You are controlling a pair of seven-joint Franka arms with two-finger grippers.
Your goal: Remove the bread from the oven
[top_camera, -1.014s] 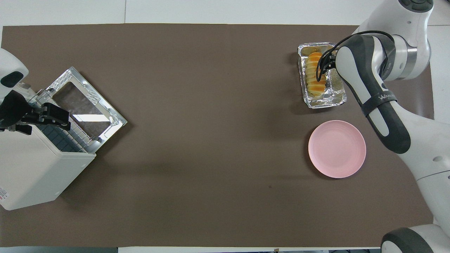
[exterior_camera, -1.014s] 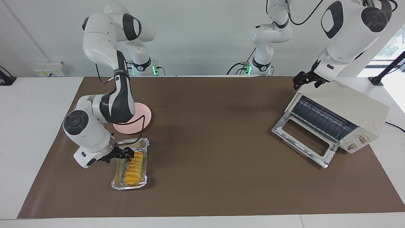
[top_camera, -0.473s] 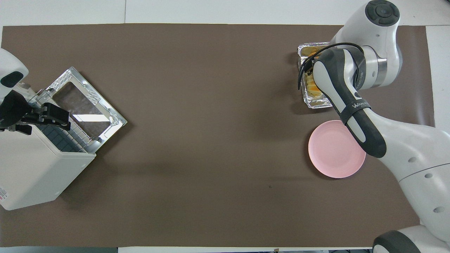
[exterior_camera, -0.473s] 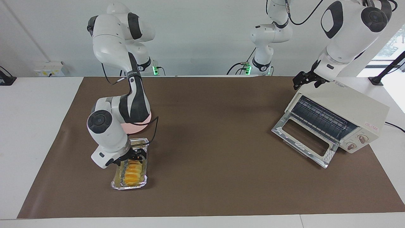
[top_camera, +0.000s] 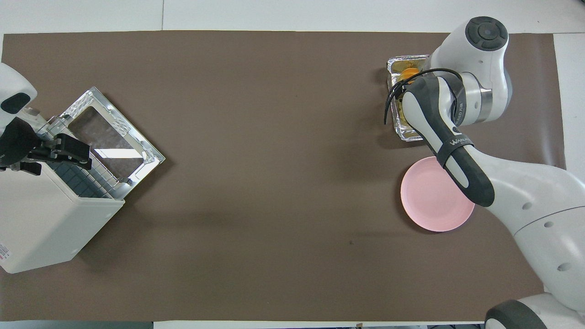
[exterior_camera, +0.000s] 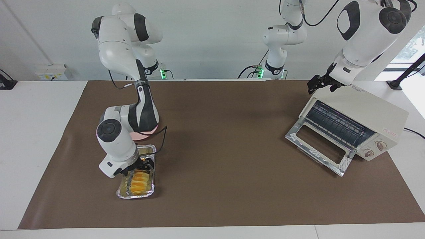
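The golden ridged bread [exterior_camera: 137, 184] [top_camera: 408, 73] lies in a crinkled foil tray [exterior_camera: 134, 195] [top_camera: 405, 133] on the brown mat, toward the right arm's end of the table. My right gripper [exterior_camera: 143, 167] is down in the tray, at the end of the bread nearer to the robots. The right arm hides that gripper in the overhead view. The cream oven [exterior_camera: 365, 113] [top_camera: 41, 219] stands at the left arm's end with its glass door [exterior_camera: 315, 146] [top_camera: 109, 141] dropped open and its wire rack bare. My left gripper [exterior_camera: 312, 87] [top_camera: 84, 154] waits open over the oven's top edge.
A pink plate [exterior_camera: 146, 135] [top_camera: 429, 201] lies beside the foil tray, nearer to the robots, and the right arm covers part of it. The brown mat [exterior_camera: 225, 149] stretches between tray and oven. White table shows around the mat.
The right arm shifted a little over the tray, and its gripper came down on the bread. The left arm stayed still.
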